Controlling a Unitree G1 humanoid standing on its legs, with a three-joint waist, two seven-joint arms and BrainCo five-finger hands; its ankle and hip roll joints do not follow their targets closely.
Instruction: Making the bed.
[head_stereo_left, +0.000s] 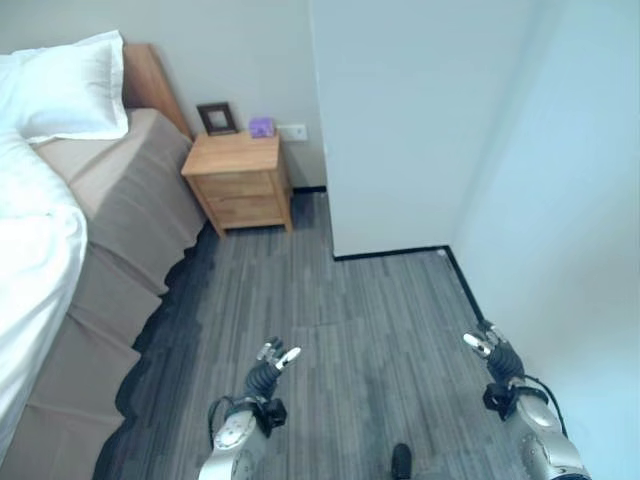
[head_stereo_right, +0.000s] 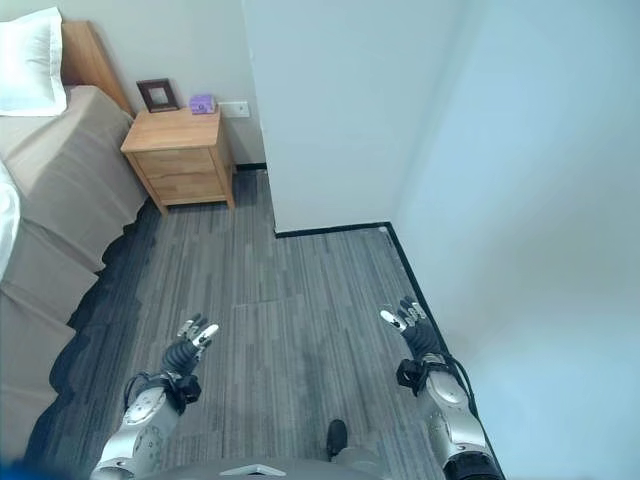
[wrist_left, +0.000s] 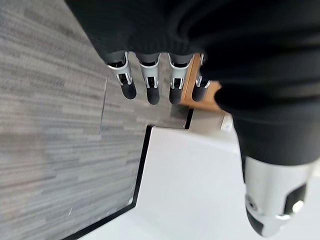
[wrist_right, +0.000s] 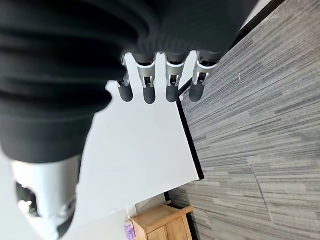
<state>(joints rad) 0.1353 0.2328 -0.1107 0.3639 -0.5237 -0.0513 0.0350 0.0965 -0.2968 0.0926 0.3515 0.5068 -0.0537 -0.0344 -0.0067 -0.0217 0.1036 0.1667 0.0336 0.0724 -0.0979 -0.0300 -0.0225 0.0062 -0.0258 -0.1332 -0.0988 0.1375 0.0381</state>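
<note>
Bed (head_stereo_left: 120, 210) cut off by the edge, far beyond left hand (head_stereo_left: 268, 375) — foot end unseen. Small purple object (head_stereo_left: 261, 127) on nightstand (head_stereo_left: 240, 180) — too small to identify.

Bed (head_stereo_left: 120, 200) at left — tan cover, white duvet (head_stereo_left: 30, 260), pillow (head_stereo_left: 65, 85).
</note>
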